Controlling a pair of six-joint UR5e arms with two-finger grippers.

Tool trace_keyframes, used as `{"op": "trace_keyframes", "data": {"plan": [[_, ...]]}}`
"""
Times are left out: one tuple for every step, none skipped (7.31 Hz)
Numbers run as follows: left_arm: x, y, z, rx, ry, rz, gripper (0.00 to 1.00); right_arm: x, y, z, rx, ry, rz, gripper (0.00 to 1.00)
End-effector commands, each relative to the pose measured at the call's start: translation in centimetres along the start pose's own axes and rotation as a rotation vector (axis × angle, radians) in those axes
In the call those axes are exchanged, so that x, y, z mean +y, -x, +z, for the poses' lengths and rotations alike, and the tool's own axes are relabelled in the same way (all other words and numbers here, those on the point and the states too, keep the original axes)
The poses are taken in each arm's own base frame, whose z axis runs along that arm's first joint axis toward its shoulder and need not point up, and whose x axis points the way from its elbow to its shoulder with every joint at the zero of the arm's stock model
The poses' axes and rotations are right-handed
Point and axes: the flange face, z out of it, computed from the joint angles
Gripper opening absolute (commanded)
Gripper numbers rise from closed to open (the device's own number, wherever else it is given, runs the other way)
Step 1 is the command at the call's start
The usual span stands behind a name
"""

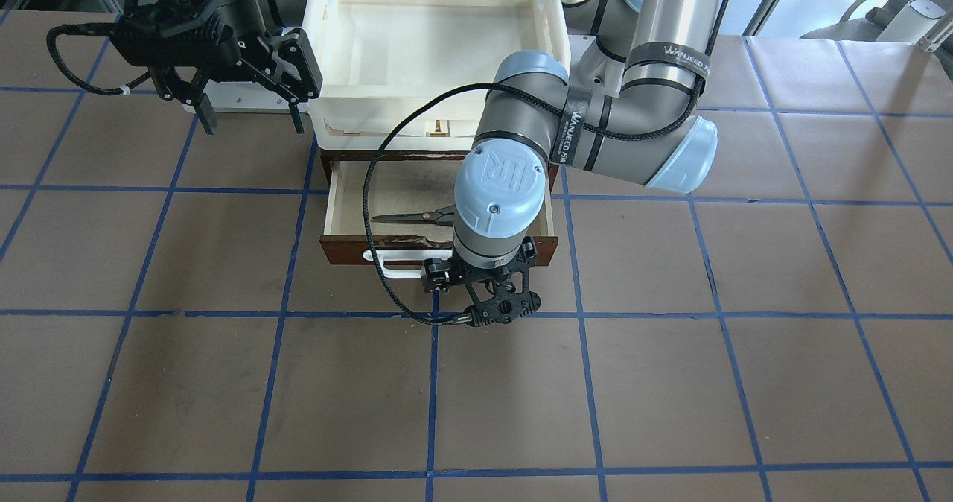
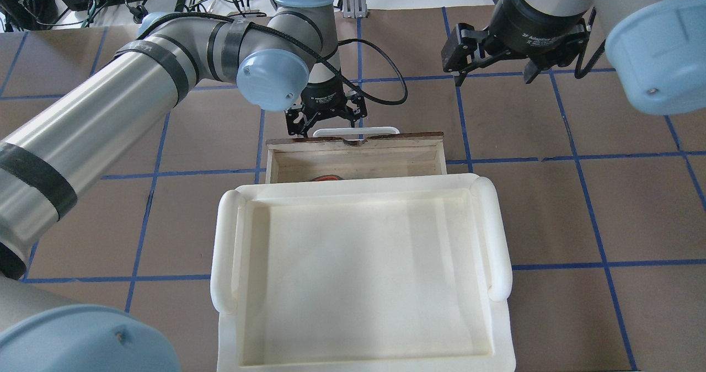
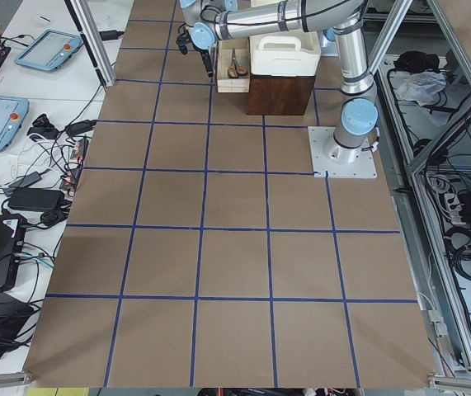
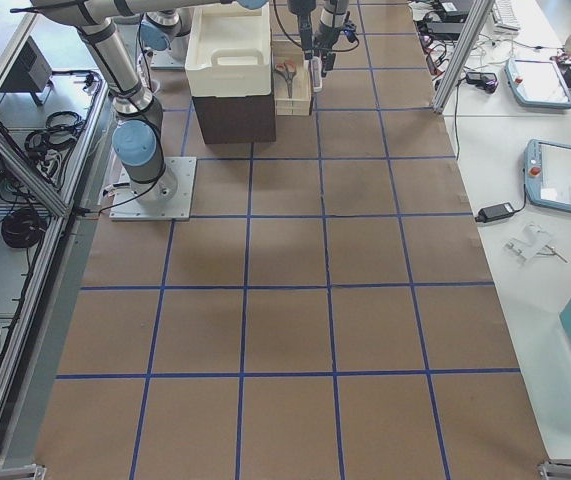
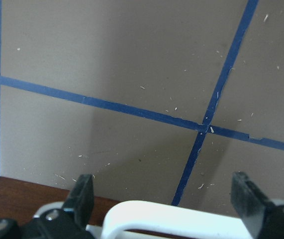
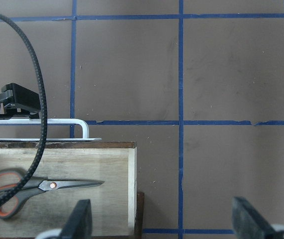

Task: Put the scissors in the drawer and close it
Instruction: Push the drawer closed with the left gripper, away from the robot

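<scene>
1. The left gripper (image 5: 164, 191) has its jaws spread wide, both fingers in front of the white handle (image 5: 171, 214) of the drawer (image 5: 12, 199). It isn't clamped on it, and I can't tell if it's touching.
2. The right gripper (image 6: 164, 219) is wide too, holding nothing, hanging over the table (image 6: 231, 74) just beside the drawer.
3. The scissors (image 6: 37, 186) lie flat inside the drawer, which sticks out open below the cream tray (image 2: 358, 283).

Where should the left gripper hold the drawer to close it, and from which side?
Probably the white bar handle, from above, jaws across its thin width. It runs horizontally, standing off the drawer's front; the open left gripper is beside it.
</scene>
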Motion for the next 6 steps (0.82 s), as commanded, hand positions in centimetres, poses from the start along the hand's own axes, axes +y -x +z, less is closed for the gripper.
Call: {"op": "trace_keyframes", "data": {"plan": [[0.35, 0.17, -0.12, -0.009, 0.018, -0.017, 1.00, 0.01, 0.01, 0.00, 0.000, 0.000, 0.000, 1.00], [0.40, 0.22, 0.20, -0.017, 0.032, -0.019, 1.00, 0.01, 0.01, 0.00, 0.000, 0.000, 0.000, 1.00], [0.58, 0.32, 0.27, -0.024, 0.046, -0.022, 1.00, 0.01, 0.01, 0.00, 0.000, 0.000, 0.000, 1.00], [0.68, 0.39, 0.51, -0.033, 0.060, -0.039, 1.00, 0.01, 0.01, 0.00, 0.000, 0.000, 0.000, 1.00], [1.00, 0.57, 0.34, -0.042, 0.073, -0.042, 1.00, -0.02, -0.06, 0.00, 0.000, 0.000, 0.001, 1.00], [1.32, 0.76, 0.28, -0.052, 0.090, -0.043, 1.00, -0.02, -0.06, 0.00, 0.000, 0.000, 0.001, 1.00]]}}
